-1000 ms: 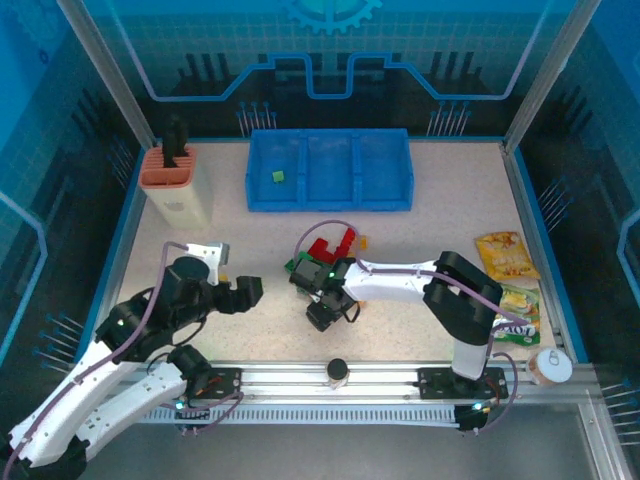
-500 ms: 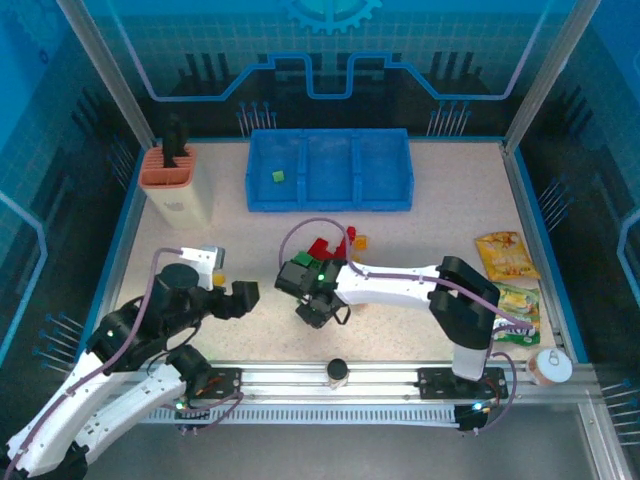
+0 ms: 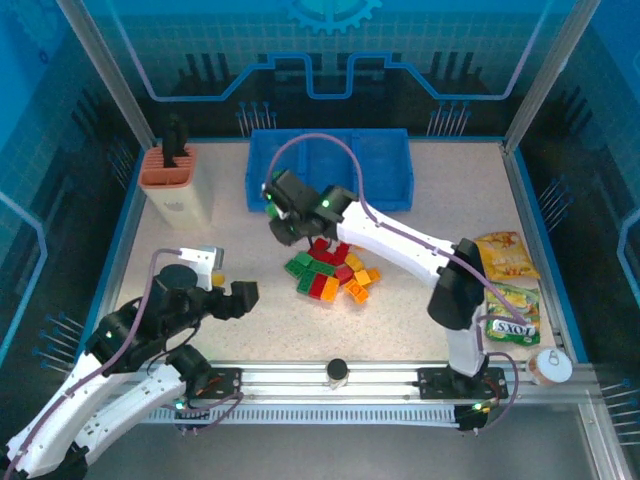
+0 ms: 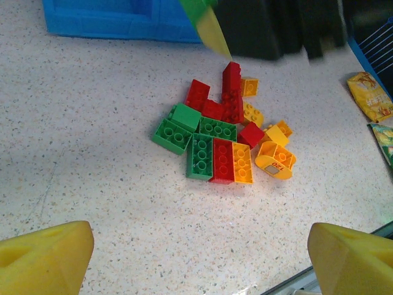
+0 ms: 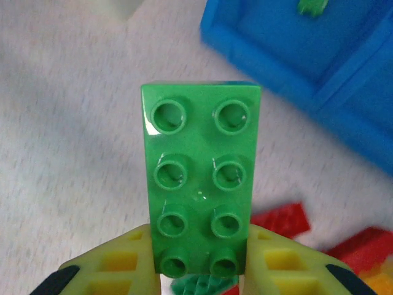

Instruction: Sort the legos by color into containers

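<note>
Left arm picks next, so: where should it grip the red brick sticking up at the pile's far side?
Probably its top end, from straight above: the red brick stands taller than the pieces crowding its base, leaving its upper sides free.

Wide apart went the jaws of the left gripper point(image 4: 198, 261), one yellow fingertip point(image 4: 43, 258) low in each corner, and beyond them the legos point(image 4: 224, 141) sat heaped on the speckled table point(image 4: 92, 190). At the pile's near edge a green, a red and an orange brick lay side by side, studs up; an orange piece point(image 4: 275, 161) lay tipped over on the right. The blue tray point(image 4: 110, 21) ran along the top left, apart from the pile. A blurred dark arm point(image 4: 276, 27) hung above, a green brick point(image 4: 195, 6) at the top edge. Two snack packets point(image 4: 368, 95) lay far right.
</note>
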Controlling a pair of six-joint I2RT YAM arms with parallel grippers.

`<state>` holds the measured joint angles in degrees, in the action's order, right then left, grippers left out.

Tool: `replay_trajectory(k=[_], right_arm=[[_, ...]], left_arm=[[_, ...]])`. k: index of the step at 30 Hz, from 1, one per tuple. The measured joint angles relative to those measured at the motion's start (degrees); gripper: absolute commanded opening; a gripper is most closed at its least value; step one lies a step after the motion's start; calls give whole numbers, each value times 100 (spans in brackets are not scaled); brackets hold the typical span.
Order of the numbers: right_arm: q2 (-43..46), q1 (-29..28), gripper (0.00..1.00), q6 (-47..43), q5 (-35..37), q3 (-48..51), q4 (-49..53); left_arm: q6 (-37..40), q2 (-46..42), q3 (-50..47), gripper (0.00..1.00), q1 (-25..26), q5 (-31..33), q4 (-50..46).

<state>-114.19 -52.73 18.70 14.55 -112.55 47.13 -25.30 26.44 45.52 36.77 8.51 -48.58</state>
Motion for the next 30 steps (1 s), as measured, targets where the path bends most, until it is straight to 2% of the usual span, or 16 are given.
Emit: replay_trajectory(k=[9, 24, 27, 30], right_arm=[[-2188, 564, 23, -144, -131, -2973, 365], [-3200, 931, 29, -72, -111, -3860, -422], [-3257, 931, 45, -50, -66, -3897, -575], [-3298, 935, 70, 4, 15, -3897, -643]], left_arm=[[0, -31, -4, 91, 22, 0, -2], [-4, -37, -4, 91, 59, 0, -4], [-4, -92, -4, 91, 59, 2, -4], [-4, -114, -4, 92, 66, 9, -4]])
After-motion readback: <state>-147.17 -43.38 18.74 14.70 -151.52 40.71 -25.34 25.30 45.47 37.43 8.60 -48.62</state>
